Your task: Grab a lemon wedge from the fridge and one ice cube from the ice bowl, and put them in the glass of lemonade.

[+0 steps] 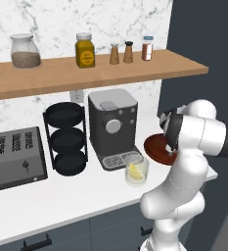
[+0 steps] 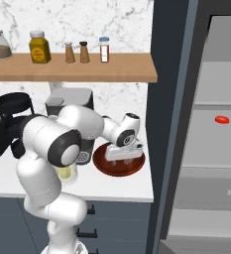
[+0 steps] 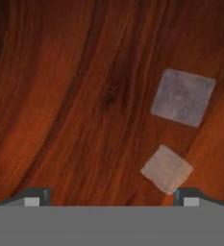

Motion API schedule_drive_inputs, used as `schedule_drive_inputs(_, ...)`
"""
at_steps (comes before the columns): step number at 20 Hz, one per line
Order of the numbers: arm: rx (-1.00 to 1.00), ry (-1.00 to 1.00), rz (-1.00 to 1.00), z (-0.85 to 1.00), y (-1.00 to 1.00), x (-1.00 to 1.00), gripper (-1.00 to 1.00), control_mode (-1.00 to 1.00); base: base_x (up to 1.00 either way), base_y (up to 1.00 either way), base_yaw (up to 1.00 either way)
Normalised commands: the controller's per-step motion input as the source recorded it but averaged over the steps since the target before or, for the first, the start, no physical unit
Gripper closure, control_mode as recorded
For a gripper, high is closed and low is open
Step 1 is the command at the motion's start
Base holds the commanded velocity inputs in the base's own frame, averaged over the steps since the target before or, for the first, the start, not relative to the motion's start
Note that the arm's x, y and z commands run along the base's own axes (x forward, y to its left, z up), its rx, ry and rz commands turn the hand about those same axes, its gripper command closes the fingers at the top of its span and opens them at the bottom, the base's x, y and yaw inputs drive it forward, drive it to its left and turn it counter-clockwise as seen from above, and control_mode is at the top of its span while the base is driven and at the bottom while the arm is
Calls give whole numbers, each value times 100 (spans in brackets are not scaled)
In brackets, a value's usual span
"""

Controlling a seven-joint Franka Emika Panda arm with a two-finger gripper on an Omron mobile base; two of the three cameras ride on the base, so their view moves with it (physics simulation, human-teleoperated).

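My gripper (image 2: 121,158) hangs open, pointing down into the reddish-brown ice bowl (image 2: 112,169) on the counter's right end, next to the fridge (image 2: 206,124). In the hand view the fingertips (image 3: 188,198) stand wide apart just above the bowl's wooden floor (image 3: 84,105). One pale ice cube (image 3: 167,169) lies just inside the right tip, and a second cube (image 3: 182,97) lies farther off. The glass of lemonade (image 1: 136,172) stands left of the bowl (image 1: 154,147) with a yellow lemon wedge (image 1: 133,170) inside it. My arm partly hides the glass (image 2: 67,174) in the right base view.
A coffee machine (image 1: 113,127) stands right behind the glass, with black stacked trays (image 1: 65,137) and a toaster (image 1: 15,157) to its left. A wooden shelf (image 1: 86,71) with jars hangs overhead. The fridge stands open, with a small red item (image 2: 221,119) on a shelf.
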Motion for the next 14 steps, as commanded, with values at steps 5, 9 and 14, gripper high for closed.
schedule_drive_inputs(5,0,0,12,3,35,-28,-100,-100,0,0,0)
schedule_drive_inputs(9,0,0,13,2,53,-19,-100,-100,0,0,0)
schedule_drive_inputs(14,0,0,9,3,39,-47,-100,-100,0,0,0)
